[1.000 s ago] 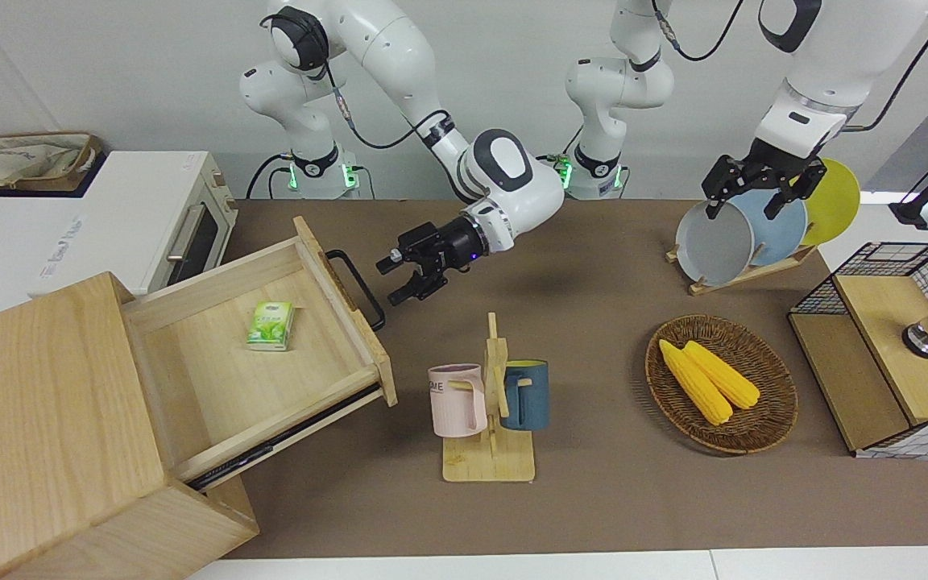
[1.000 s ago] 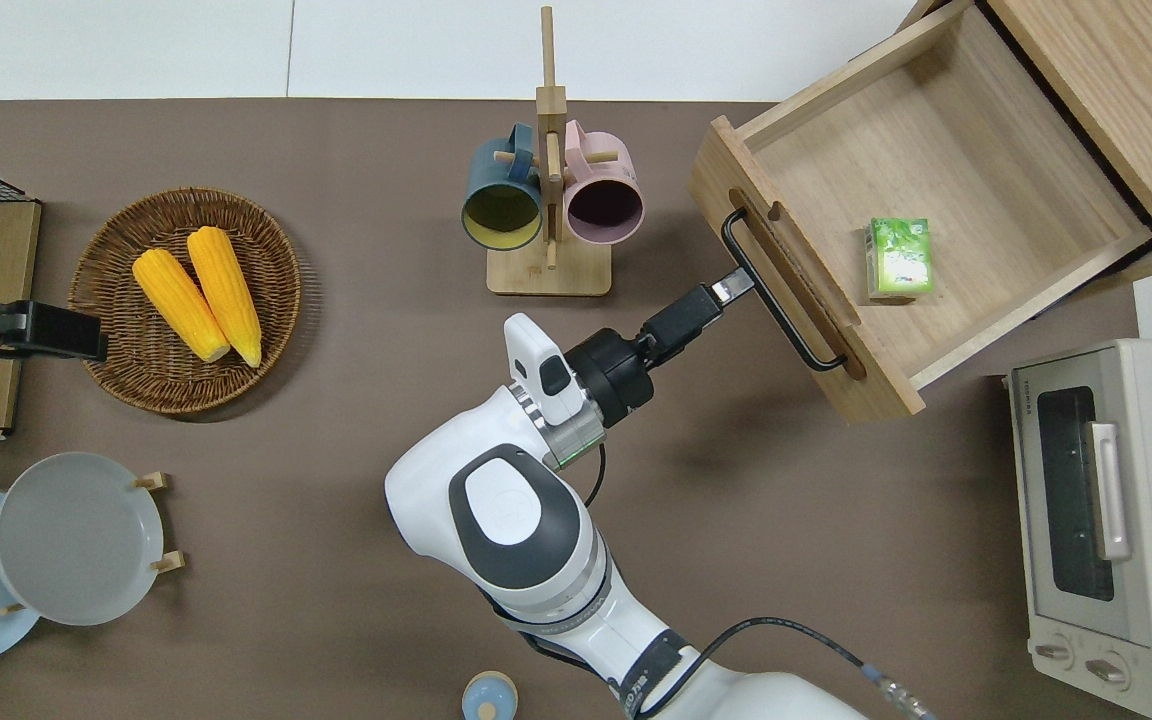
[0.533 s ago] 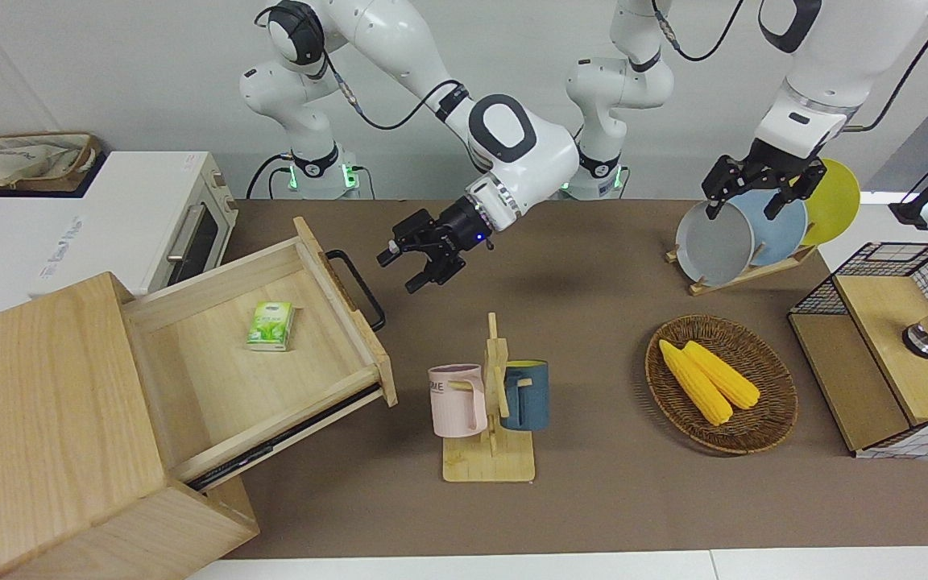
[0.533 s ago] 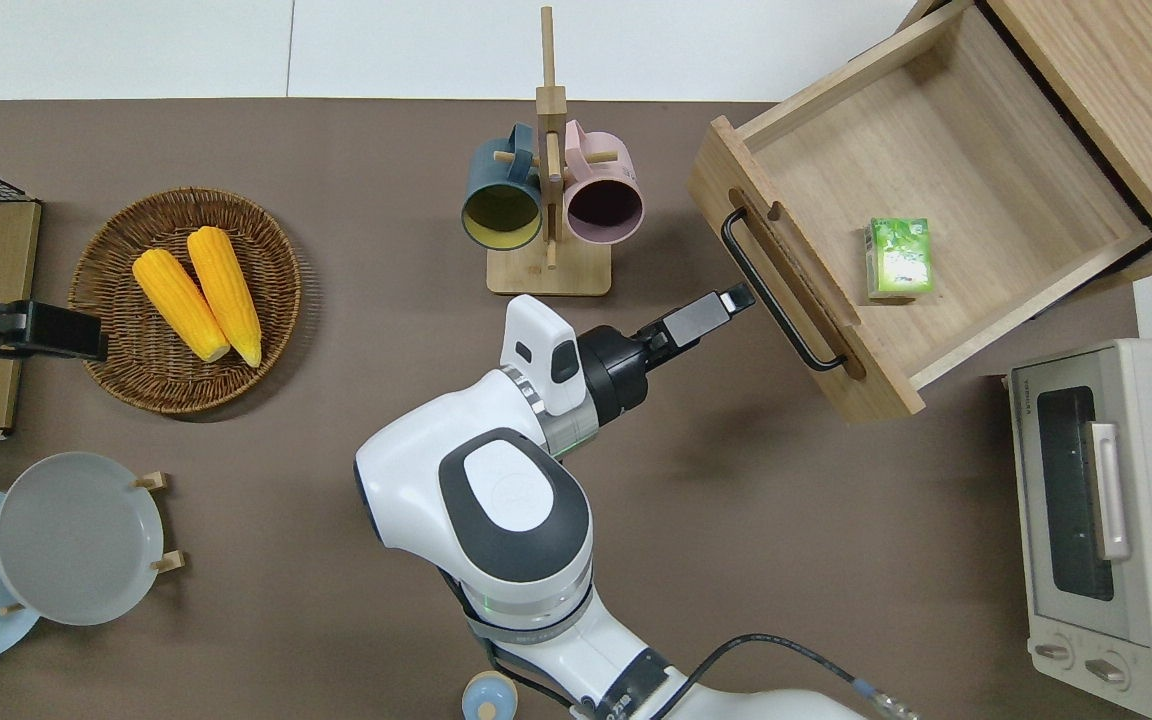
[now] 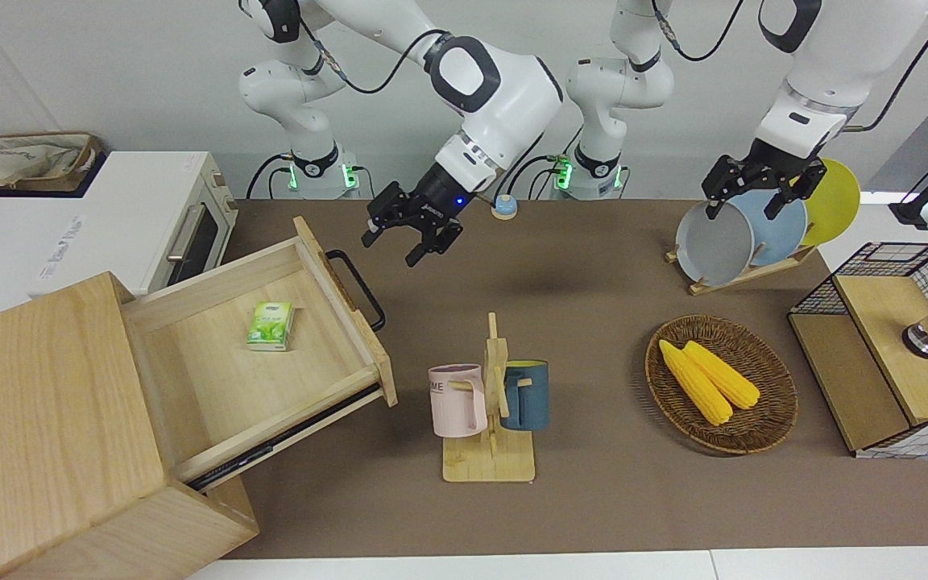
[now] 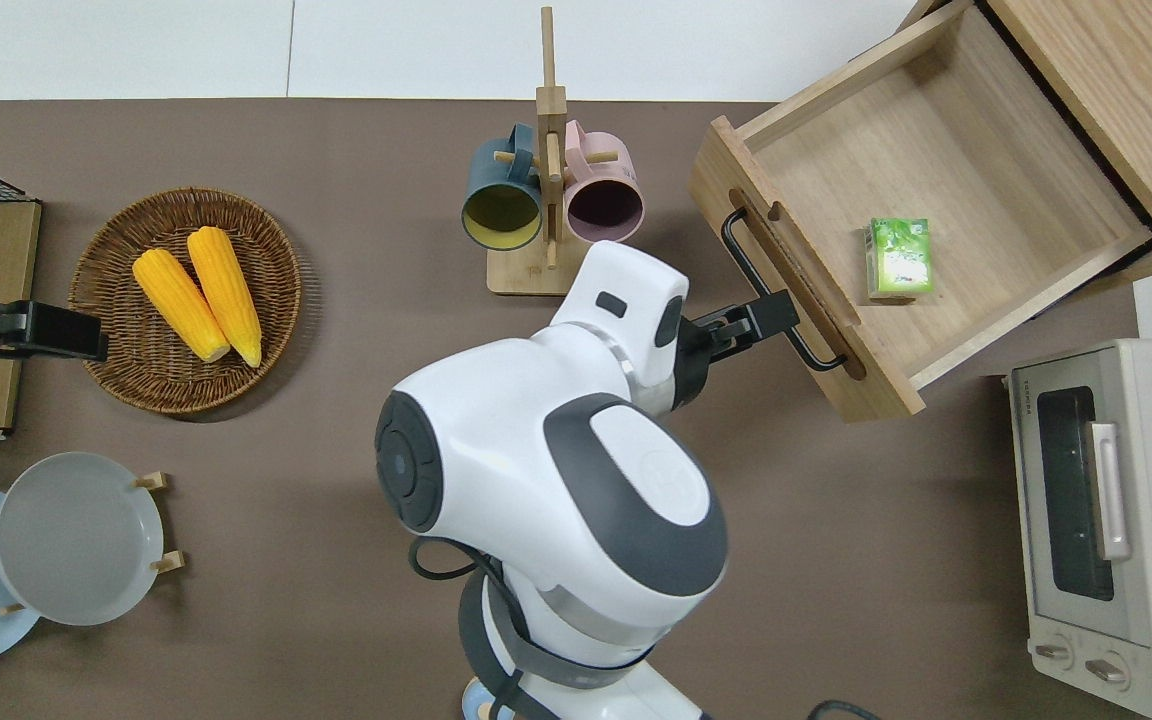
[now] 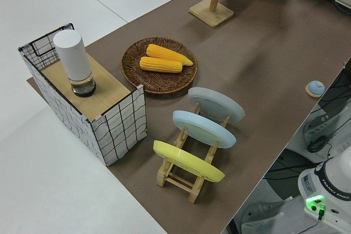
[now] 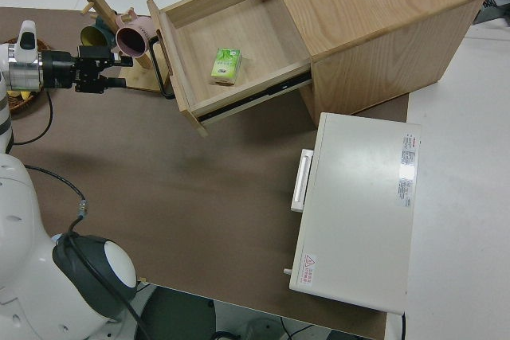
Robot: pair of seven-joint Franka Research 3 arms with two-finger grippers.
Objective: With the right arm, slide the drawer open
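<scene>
The drawer (image 5: 214, 387) (image 6: 936, 130) (image 8: 255, 45) stands pulled far out of the pale wooden cabinet (image 5: 37, 403) (image 6: 1116, 80) (image 8: 366, 13). A small green packet (image 5: 271, 325) (image 6: 898, 258) (image 8: 226, 66) lies inside it. The black bar handle (image 5: 359, 290) (image 6: 744, 255) (image 8: 163, 69) on its front panel is free of any grip. My right gripper (image 5: 393, 248) (image 6: 771, 315) (image 8: 119, 71) hangs open in the air, over the table just beside the handle and not touching it. The left arm is parked, its gripper (image 5: 754, 201) open.
A wooden mug rack (image 5: 490, 403) (image 6: 548, 200) with two mugs stands on the table off the drawer's front. A white toaster oven (image 5: 134, 217) (image 6: 1096, 520) (image 8: 358, 205) sits beside the cabinet, nearer to the robots. A corn basket (image 5: 722, 383) (image 6: 186, 300), a plate rack (image 5: 746, 242) (image 7: 197, 135) and a wire-mesh box (image 5: 891, 346) fill the left arm's end.
My right arm has risen and drawn back from the handle toward the robots, its wrist turning to point more downward. The gripper stayed open. The drawer and packet have not moved.
</scene>
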